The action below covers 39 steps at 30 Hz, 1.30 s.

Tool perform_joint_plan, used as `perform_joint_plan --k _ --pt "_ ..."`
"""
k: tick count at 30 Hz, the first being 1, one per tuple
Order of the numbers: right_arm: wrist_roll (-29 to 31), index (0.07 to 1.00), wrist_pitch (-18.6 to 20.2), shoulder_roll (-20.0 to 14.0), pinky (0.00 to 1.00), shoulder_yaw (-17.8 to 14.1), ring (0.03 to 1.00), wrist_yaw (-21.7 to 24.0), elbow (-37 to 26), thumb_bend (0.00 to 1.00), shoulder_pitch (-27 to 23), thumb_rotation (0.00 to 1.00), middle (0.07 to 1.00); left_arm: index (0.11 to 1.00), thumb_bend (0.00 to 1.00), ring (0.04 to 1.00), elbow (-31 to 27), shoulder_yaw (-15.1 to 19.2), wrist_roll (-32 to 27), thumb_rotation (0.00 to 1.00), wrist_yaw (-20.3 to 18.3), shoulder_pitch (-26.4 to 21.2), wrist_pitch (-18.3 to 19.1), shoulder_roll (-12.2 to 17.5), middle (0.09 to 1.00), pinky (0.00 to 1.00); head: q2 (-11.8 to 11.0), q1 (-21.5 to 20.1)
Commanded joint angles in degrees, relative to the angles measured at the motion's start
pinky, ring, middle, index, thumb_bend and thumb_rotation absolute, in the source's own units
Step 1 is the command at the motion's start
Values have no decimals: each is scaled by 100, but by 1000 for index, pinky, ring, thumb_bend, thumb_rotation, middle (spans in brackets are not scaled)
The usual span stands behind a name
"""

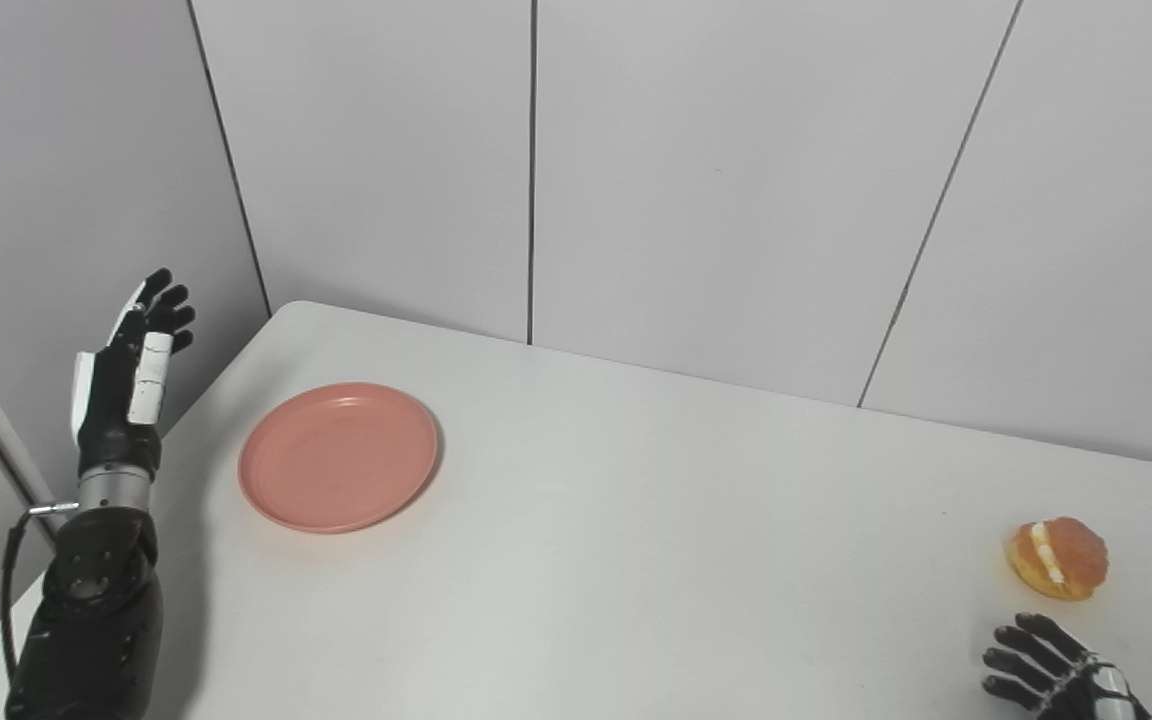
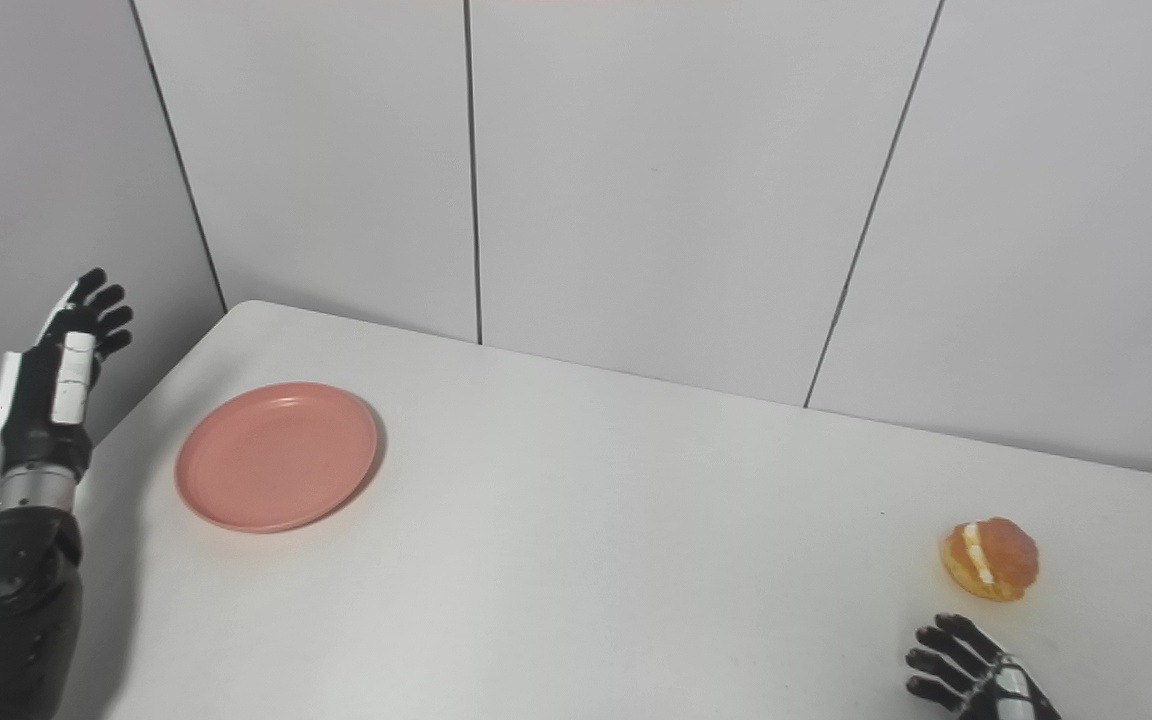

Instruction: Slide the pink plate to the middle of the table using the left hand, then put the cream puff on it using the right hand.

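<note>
At the near right corner of the white worktop [image 1: 636,560], the right hand [image 1: 1056,670] comes in from the bottom edge, only partly in frame, its dark fingers [image 1: 1021,655] spread apart and curled a little, holding nothing. Just beyond it, near but not touching, the cream puff [image 1: 1058,558] sits on the worktop, a golden-brown bun split by a pale band of cream that faces left. On the other side, the left arm rises from the near left corner, and the left hand [image 1: 131,370] stands upright above the worktop's left edge, fingers extended upward and slightly apart, empty. The pink plate [image 1: 338,456] lies flat on the left part of the worktop, to the right of that hand and apart from it, well away from the cream puff, and bare. A soft shadow of the left arm falls on the worktop between arm and plate. Behind the worktop's far edge stand plain grey wall panels [image 1: 716,180] divided by thin dark seams.
</note>
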Motion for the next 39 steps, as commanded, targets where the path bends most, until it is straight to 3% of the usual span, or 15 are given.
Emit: perform_joint_plan --k 1,5,11,14,25,27,32,34,39 --pt "33 725 281 14 657 17 695 14 3 693 275 915 719 878 855 878 257 58 -108 949 31 -326 -284 213 913 848 48 -8" --pt "47 723 365 14 655 8 692 -27 -78 676 291 917 714 874 858 900 1050 24 -335 907 -177 -489 -594 235 912 887 91 -1" --pt "95 762 311 6 682 4 709 4 -90 647 310 941 726 837 896 856 2019 -101 -278 896 -340 -703 -957 300 883 793 102 -9" --pt "102 781 352 28 676 -8 707 -55 -131 636 317 959 721 822 917 839 2230 -126 -277 886 -440 -778 -966 277 874 753 103 -8" --pt "131 792 447 53 678 42 705 -94 -276 631 357 950 721 818 923 816 2697 -413 -198 890 -568 -955 -957 177 860 781 155 -131" --pt "101 788 412 52 671 59 702 -85 -287 635 359 951 717 823 927 819 2864 -435 -256 878 -668 -1002 -959 179 859 747 172 -143" --pt "62 794 495 69 668 94 700 -110 -378 638 374 948 716 802 888 868 2617 -596 -285 889 -847 -887 -807 92 877 771 173 -166" --pt "66 794 506 75 665 93 696 -117 -392 640 378 944 715 834 892 884 2337 -655 -352 904 -1004 -766 -624 70 906 811 175 -166" --pt "50 797 553 71 662 100 696 -133 -394 643 357 939 714 869 784 900 1477 -797 -519 942 -1330 -459 33 57 908 893 152 -167"
